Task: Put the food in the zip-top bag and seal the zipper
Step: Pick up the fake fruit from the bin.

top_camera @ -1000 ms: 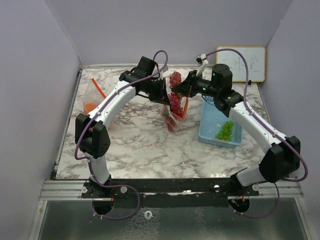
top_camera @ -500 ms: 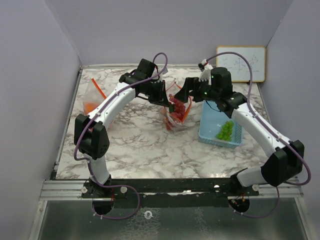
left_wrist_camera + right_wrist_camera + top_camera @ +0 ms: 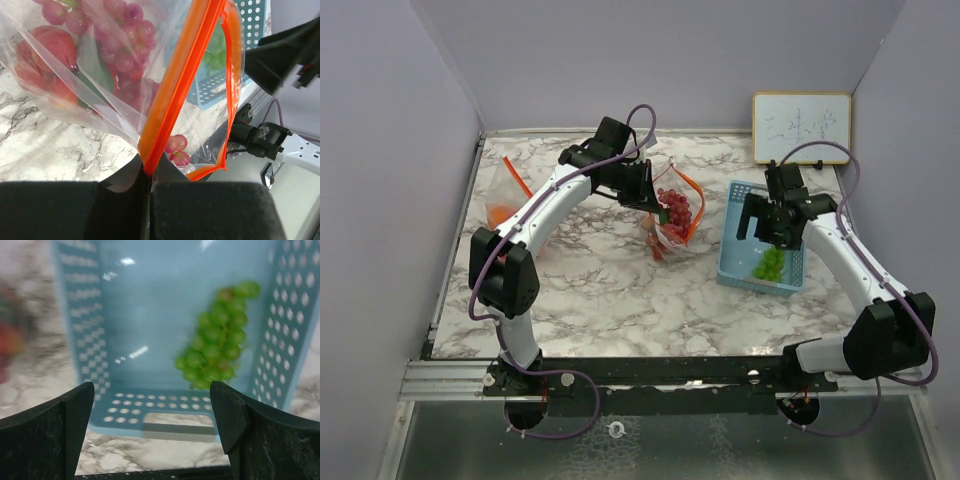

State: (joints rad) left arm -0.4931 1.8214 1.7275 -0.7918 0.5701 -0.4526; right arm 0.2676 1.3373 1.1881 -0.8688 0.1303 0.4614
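Note:
The clear zip-top bag (image 3: 672,218) with an orange zipper hangs at the table's middle back. My left gripper (image 3: 653,203) is shut on its zipper strip (image 3: 172,85), holding the mouth open. Inside lie a purple grape bunch (image 3: 127,30) and red fruits (image 3: 50,47). A green grape bunch (image 3: 770,262) lies in the light-blue basket (image 3: 735,255). My right gripper (image 3: 772,226) hovers open above that basket with nothing between its fingers. In the right wrist view the green grapes (image 3: 217,337) lie ahead and right of the right gripper (image 3: 152,405), inside the basket (image 3: 150,315).
A second clear bag with orange contents (image 3: 506,200) lies at the table's left edge. A small whiteboard (image 3: 802,127) leans on the back wall at right. Purple walls close in the table on three sides.
My right gripper has opened, leaving the purple grapes in the bag, and has swung right to over the basket. The left gripper keeps its hold on the zipper.

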